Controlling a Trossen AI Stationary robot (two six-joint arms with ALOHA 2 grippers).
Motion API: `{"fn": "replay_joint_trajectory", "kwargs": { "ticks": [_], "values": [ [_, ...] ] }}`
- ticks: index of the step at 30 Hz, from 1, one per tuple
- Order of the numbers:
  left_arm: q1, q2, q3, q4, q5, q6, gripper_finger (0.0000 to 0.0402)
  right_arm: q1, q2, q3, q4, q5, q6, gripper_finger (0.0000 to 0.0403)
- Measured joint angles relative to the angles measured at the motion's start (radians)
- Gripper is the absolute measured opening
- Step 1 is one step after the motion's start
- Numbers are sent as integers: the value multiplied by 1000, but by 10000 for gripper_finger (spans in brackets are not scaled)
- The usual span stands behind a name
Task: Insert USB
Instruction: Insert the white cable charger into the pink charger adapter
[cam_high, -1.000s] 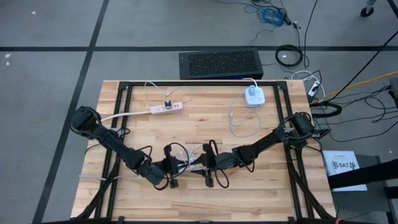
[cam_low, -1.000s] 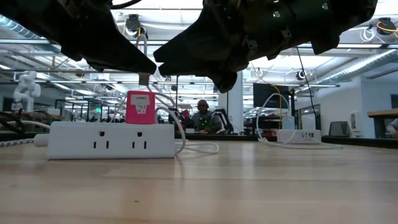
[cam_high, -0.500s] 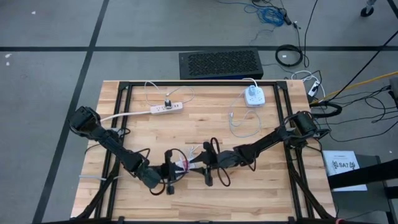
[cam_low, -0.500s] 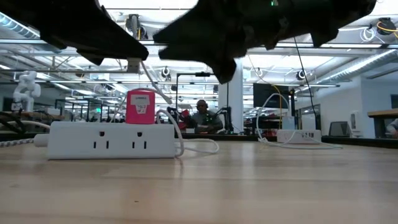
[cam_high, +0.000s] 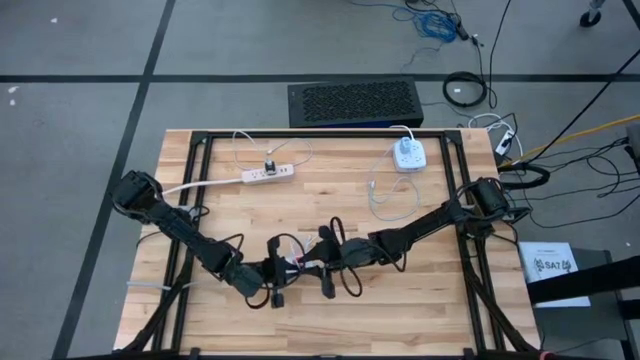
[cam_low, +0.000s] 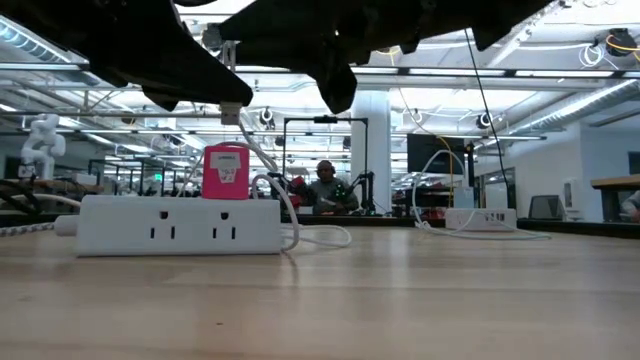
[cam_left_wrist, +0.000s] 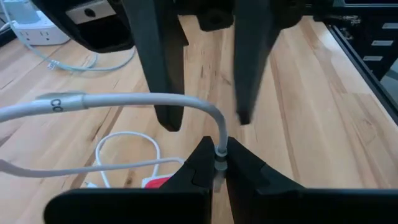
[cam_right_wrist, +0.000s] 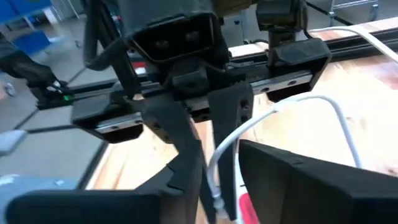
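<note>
My left gripper is shut on the plug end of a white USB cable, held in the air over the table's near middle. In the low view the small metal plug sticks out below its fingers. My right gripper faces it from the right. It is open, with a finger on each side of the cable's arc, and I see no touch. A white power strip with a pink charger plugged into its top lies under the grippers. My left gripper pinches the cable's plug end between its two fingertips. The white cable leaves the fingers at the strain relief and arcs away toward the table's far side. The plug hangs clear of the table, well above the wood.
A round white charging hub with a loose white cable lies at the far right. A black perforated box stands beyond the far edge. The power strip has its cord running off toward the left. Bare wood lies between a second strip at the far left and the grippers.
My right gripper has risen and moved a little toward the table's left, closer to my left gripper. My left gripper has stayed where it was, tipping slightly, and the plug has stayed held in its fingers.
</note>
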Motion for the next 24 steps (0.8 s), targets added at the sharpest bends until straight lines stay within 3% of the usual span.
{"fn": "replay_joint_trajectory", "kwargs": {
  "ticks": [7,11,15,24],
  "values": [
    [2,0,0,5,1,-1,25,-3,0,28,-72,6,-61,54],
    [6,0,0,-2,9,-8,49,-2,-9,29,-136,-1,-72,11],
    [9,-2,1,11,9,-7,61,8,-51,29,-298,12,-67,7],
    [20,-2,1,8,10,-6,66,76,-240,28,-822,218,31,2]
  ]
}}
